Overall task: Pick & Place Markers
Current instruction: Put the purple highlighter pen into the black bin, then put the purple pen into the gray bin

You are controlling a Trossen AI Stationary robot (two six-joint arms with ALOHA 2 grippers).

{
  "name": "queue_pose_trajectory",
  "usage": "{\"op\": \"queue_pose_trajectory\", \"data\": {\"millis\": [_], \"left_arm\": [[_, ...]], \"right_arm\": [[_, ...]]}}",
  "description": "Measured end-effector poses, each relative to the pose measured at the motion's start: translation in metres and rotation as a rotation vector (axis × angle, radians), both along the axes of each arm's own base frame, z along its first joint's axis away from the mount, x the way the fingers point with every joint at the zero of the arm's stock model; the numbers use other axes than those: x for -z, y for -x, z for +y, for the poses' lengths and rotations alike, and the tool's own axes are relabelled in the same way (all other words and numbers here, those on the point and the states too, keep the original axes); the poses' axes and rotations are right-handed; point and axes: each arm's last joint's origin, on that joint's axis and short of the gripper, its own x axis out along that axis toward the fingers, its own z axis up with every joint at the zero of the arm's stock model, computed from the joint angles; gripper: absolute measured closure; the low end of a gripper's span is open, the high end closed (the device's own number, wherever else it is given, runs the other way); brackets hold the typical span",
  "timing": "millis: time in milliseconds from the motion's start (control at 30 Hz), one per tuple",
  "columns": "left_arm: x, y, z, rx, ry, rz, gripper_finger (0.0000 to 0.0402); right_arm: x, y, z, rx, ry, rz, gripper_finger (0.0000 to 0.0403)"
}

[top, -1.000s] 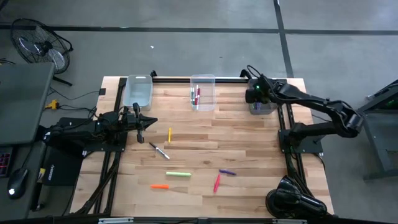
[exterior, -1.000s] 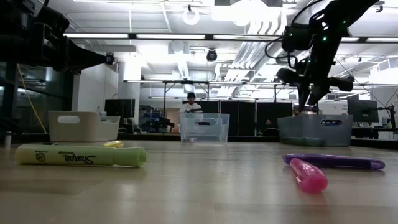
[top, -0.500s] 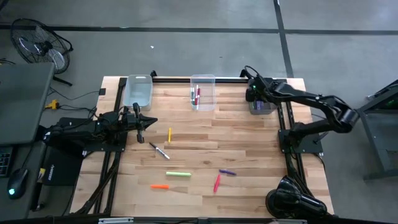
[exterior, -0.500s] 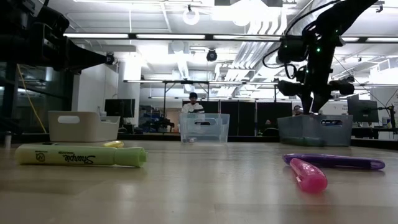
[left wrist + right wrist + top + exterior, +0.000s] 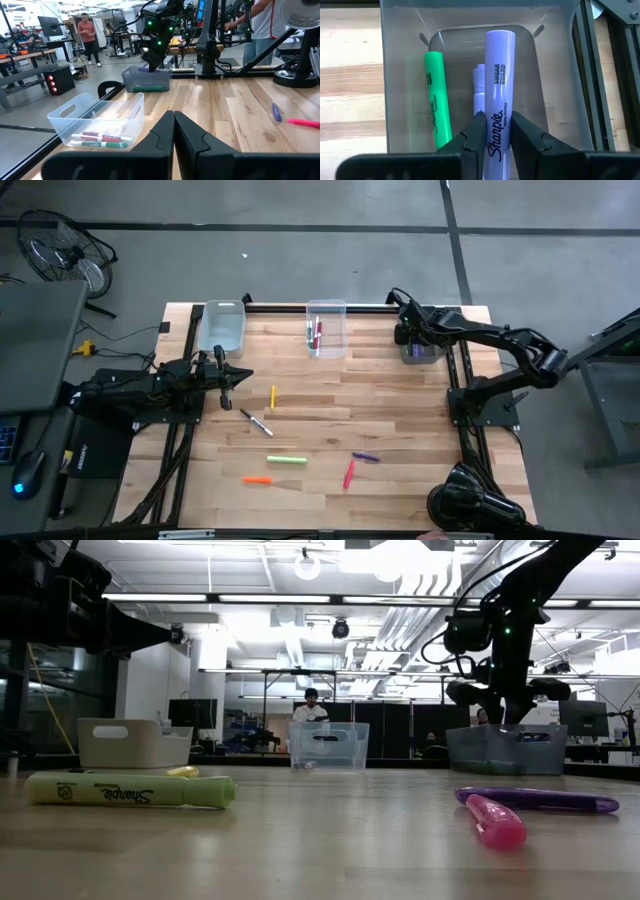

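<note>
My right gripper (image 5: 496, 125) hangs over the clear bin (image 5: 402, 75) at the table's far right corner (image 5: 422, 353), shut on a purple marker (image 5: 498, 75). A green marker (image 5: 436, 95) and another purple one (image 5: 478, 85) lie on the bin's floor. Loose on the table lie yellow (image 5: 273, 396), black-and-white (image 5: 257, 422), light green (image 5: 286, 461), orange (image 5: 256, 479), red (image 5: 349, 473) and purple (image 5: 365, 457) markers. My left gripper (image 5: 173, 120) waits shut at the table's left side (image 5: 224, 385). My right gripper pinches the purple marker's printed barrel (image 5: 495, 137) between its two fingers. The fingers slant steeply down from above, and the marker lies roughly level across them, its free end (image 5: 500, 37) sticking out over the bin. The marker is lifted clear, above the markers on the bin's floor.
A clear bin (image 5: 326, 328) with red and green markers stands at the far middle, and another clear bin (image 5: 222, 326) at the far left. A black rail (image 5: 300, 308) runs along the far edge. People stand in the room beyond the table.
My right gripper has sunk toward the far right bin and tipped more steeply down, still shut on the purple marker.
</note>
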Motion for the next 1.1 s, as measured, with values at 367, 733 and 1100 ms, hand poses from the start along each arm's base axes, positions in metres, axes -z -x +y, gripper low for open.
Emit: {"op": "queue_pose_trajectory", "data": {"millis": [367,733,1100], "left_arm": [[0.000,0.000,0.000,0.000,0.000,0.000,0.0400],[0.000,0.000,0.000,0.000,0.000,-0.001,0.0400],[0.000,0.000,0.000,0.000,0.000,0.000,0.0400]], "right_arm": [[0.000,0.000,0.000,-0.026,-0.010,0.005,0.0317],[0.000,-0.001,0.000,-0.061,-0.020,0.003,0.0296],[-0.018,-0.009,0.008,-0.150,0.081,-0.088,0.0296]]}}
